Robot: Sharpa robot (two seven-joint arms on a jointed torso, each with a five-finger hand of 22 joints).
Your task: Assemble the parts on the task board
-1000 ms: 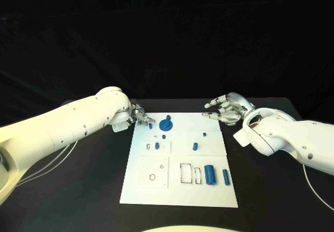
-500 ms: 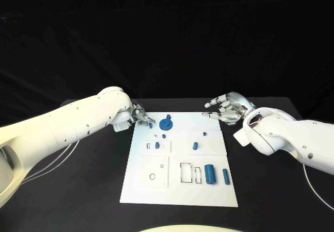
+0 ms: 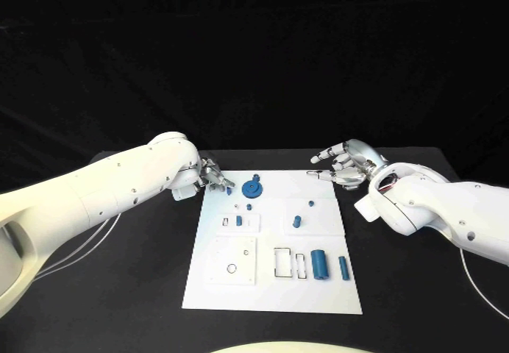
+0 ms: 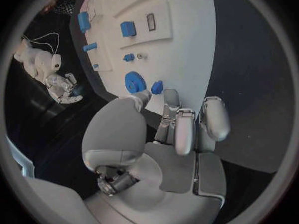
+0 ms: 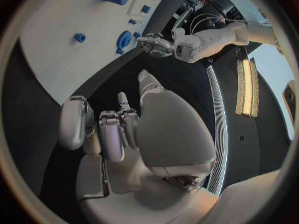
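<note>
Task board (image 3: 271, 290): white plate lying flat mid-counter (image 3: 127, 294); blue parts (image 3: 318, 265) spread over it; a round blue part (image 3: 252, 190) near its far-left corner
Left hand (image 3: 208, 176): at that far-left corner; fingers (image 4: 176, 127) narrow, holding nothing
Right hand (image 3: 341, 168): beside the far-right corner, off the board; fingers (image 5: 112, 134) loosely apart, empty

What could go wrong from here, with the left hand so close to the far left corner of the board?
1. The left hand sits at the white task board's far left corner, beside a small blue peg and the round blue disc; a slightly misjudged reach might knock either away.
2. The board seems to lie loose on the black table, so a fingertip push at its edge could shift everything.
3. The right hand holds nothing near the far right corner and cannot steady it.
</note>
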